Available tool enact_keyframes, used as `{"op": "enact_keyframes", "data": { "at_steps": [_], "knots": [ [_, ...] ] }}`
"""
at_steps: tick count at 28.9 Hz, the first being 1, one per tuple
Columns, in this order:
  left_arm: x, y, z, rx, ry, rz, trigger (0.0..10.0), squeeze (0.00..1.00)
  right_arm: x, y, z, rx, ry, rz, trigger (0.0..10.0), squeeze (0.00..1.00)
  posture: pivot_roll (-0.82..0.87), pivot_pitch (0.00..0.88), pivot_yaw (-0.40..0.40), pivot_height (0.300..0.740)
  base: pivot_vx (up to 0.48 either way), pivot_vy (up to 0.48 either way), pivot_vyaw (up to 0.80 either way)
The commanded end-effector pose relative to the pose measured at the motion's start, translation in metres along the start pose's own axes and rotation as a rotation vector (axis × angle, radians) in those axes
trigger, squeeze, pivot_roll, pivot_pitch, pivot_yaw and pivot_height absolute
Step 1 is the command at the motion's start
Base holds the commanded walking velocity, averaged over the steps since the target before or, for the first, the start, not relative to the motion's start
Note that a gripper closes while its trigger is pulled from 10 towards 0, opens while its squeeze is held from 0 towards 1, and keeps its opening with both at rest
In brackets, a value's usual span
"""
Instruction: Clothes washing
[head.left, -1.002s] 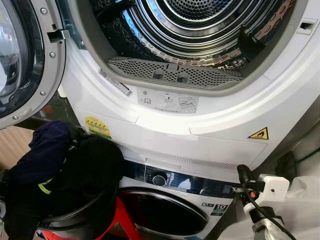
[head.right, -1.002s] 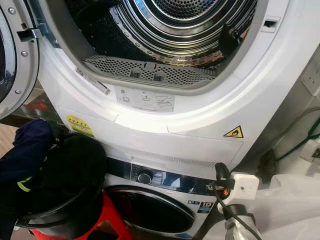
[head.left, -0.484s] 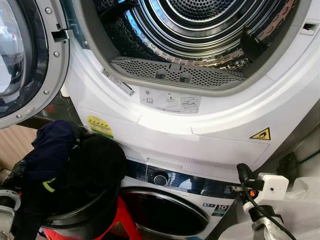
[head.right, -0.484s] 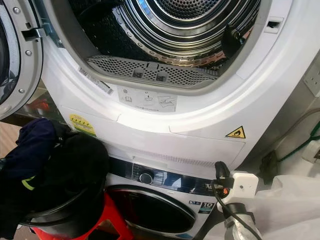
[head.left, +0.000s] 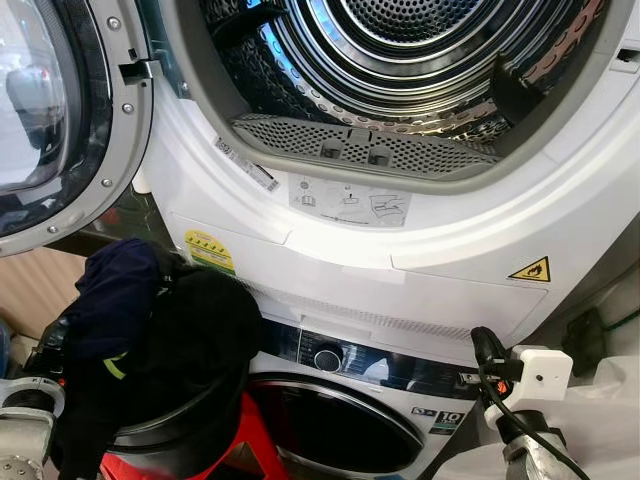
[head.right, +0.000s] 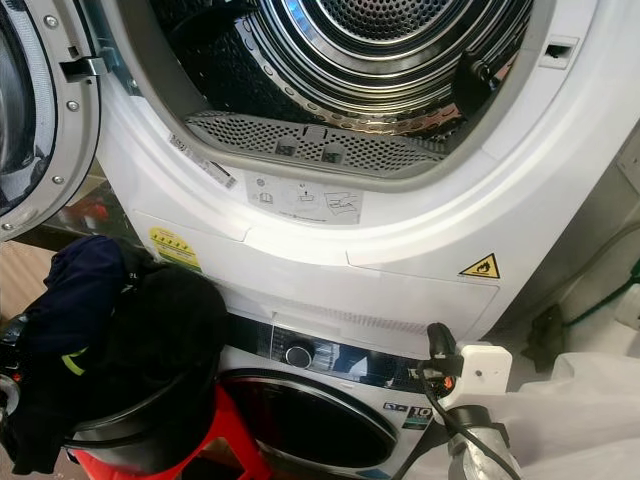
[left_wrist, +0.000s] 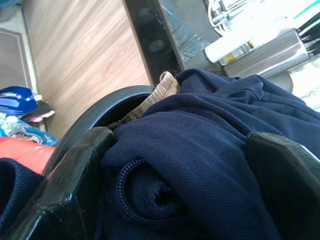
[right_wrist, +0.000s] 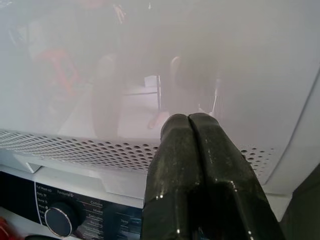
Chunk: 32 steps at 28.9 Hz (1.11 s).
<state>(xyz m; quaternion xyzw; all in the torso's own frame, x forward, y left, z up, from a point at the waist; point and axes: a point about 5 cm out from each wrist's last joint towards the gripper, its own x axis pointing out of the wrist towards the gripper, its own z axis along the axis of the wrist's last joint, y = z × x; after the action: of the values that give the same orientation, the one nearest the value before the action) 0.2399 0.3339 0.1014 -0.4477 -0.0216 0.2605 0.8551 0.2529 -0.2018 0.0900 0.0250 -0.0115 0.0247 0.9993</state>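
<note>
Beside the stacked white machines, at the robot's lower left, a round black plastic laundry basket (head.left: 165, 440) sits on a red stool (head.left: 240, 450), heaped with dark clothes — a navy-blue mesh garment (head.left: 115, 295) on the outer side and a black one (head.left: 205, 325) next to it. Above, the upper machine's round door (head.left: 60, 120) stands swung open to the left, and its ribbed steel drum (head.left: 400, 50) looks empty apart from a dark shape at its right rim.

The left gripper (left_wrist: 182, 175) is at the basket: in the left wrist view its two black fingers (left_wrist: 75, 185) are spread wide on either side of a fold of the navy garment with a zip, not yet pinching it. The right gripper (right_wrist: 192, 165) waits low on the right, its fingers pressed together with nothing between them, pointing at the perforated white panel above the lower washer's control dial (head.left: 327, 359).

The step in hand appears to be picking up the navy garment for loading. To do it well, the left fingers should probably sink deeper into the bunched cloth before closing, so they take a thick fold and not just the slippery mesh surface — then lift straight up clear of the basket rim, lest a trailing sleeve drag the black garment out or tip the basket on the stool.
</note>
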Motion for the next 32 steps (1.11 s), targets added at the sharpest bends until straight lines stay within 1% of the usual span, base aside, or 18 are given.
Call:
{"op": "enact_keyframes", "data": {
  "at_steps": [1, 2, 3, 5, 7, 8, 9, 11, 13, 14, 16, 20, 21, 22, 24, 29, 32],
  "knots": [
    [0.0, 0.005, -0.022, -0.006, 0.106, 0.051, 10.0, 0.0, 0.002, 0.001, 0.002, -0.011, -0.004, 0.005, 10.0, 0.0, -0.01, 0.074, 0.01, 0.74, 0.0, 0.0, 0.0],
    [-0.001, 0.005, -0.022, -0.002, 0.112, 0.06, 10.0, 0.0, 0.002, 0.001, 0.001, -0.011, -0.003, 0.005, 10.0, 0.0, -0.01, 0.074, 0.01, 0.74, 0.0, 0.0, 0.0],
    [-0.001, 0.005, -0.024, -0.017, 0.121, 0.09, 10.0, 0.0, 0.002, 0.002, 0.001, -0.009, -0.001, 0.007, 10.0, 0.0, -0.01, 0.073, 0.009, 0.74, 0.0, 0.0, 0.0],
    [0.0, 0.007, -0.029, -0.012, 0.159, 0.123, 10.0, 0.0, 0.002, 0.003, 0.0, -0.012, 0.003, 0.008, 10.0, 0.0, -0.01, 0.074, 0.01, 0.74, 0.0, 0.0, 0.0],
    [-0.001, 0.003, -0.035, 0.015, 0.202, 0.126, 10.0, 0.0, 0.002, 0.003, 0.0, -0.013, 0.004, 0.007, 10.0, 0.0, -0.01, 0.072, 0.01, 0.74, 0.0, 0.0, 0.0],
    [-0.001, 0.001, -0.038, 0.058, 0.231, 0.121, 10.0, 0.0, 0.002, 0.002, 0.0, -0.013, 0.003, 0.006, 10.0, 0.0, -0.01, 0.072, 0.01, 0.74, 0.0, 0.0, 0.0],
    [-0.002, -0.002, -0.044, 0.144, 0.299, 0.096, 10.0, 0.0, 0.002, 0.002, 0.001, -0.013, 0.002, 0.005, 10.0, 0.0, -0.01, 0.072, 0.009, 0.74, 0.0, 0.0, 0.0],
    [-0.004, -0.005, -0.045, 0.256, 0.342, 0.065, 10.0, 0.0, 0.003, 0.002, 0.001, -0.012, 0.001, 0.004, 10.0, 0.0, -0.01, 0.072, 0.01, 0.74, 0.0, 0.0, 0.0],
    [-0.004, -0.008, -0.044, 0.274, 0.354, 0.04, 10.0, 0.0, 0.003, 0.002, 0.001, -0.011, 0.001, 0.004, 10.0, 0.0, -0.01, 0.071, 0.009, 0.74, 0.0, 0.0, 0.0],
    [-0.004, -0.01, -0.04, 0.318, 0.357, 0.034, 10.0, 0.0, 0.003, 0.002, 0.001, -0.011, 0.002, 0.004, 10.0, 0.0, 0.0, 0.073, 0.01, 0.74, 0.0, 0.0, 0.0],
    [-0.006, -0.013, -0.036, 0.378, 0.374, 0.018, 10.0, 0.0, 0.003, 0.004, 0.0, -0.01, 0.004, 0.008, 10.0, 0.0, 0.0, 0.075, 0.011, 0.74, 0.0, 0.0, 0.0],
    [-0.007, -0.008, -0.037, 0.422, 0.385, 0.05, 9.9, 0.0, 0.004, 0.004, 0.0, -0.008, 0.003, 0.009, 10.0, 0.0, 0.0, 0.075, 0.011, 0.74, 0.0, 0.0, 0.0],
    [-0.007, -0.006, -0.037, 0.429, 0.387, 0.062, 0.8, 0.0, 0.004, 0.004, 0.0, -0.009, 0.003, 0.009, 10.0, 0.0, 0.0, 0.075, 0.011, 0.74, 0.0, 0.0, 0.0],
    [-0.008, -0.005, -0.038, 0.444, 0.398, 0.06, 0.0, 0.0, 0.004, 0.004, 0.001, -0.01, 0.002, 0.01, 10.0, 0.0, 0.0, 0.074, 0.011, 0.74, 0.0, 0.0, 0.0],
    [-0.008, -0.005, -0.04, 0.465, 0.405, 0.051, 0.0, 0.0, 0.004, 0.004, 0.001, -0.01, 0.001, 0.009, 10.0, 0.0, -0.01, 0.075, 0.01, 0.74, 0.0, 0.0, 0.0],
    [-0.009, -0.01, -0.042, 0.488, 0.404, 0.011, 0.0, 0.0, 0.004, 0.002, 0.002, -0.016, 0.001, 0.005, 10.0, 0.0, -0.01, 0.073, 0.012, 0.74, 0.0, 0.0, 0.0],
    [-0.009, -0.011, -0.042, 0.485, 0.39, 0.013, 0.0, 0.0, 0.004, 0.003, 0.002, -0.016, 0.0, 0.007, 10.0, 0.0, -0.01, 0.069, 0.011, 0.74, 0.0, 0.0, 0.0]
  ]
}}
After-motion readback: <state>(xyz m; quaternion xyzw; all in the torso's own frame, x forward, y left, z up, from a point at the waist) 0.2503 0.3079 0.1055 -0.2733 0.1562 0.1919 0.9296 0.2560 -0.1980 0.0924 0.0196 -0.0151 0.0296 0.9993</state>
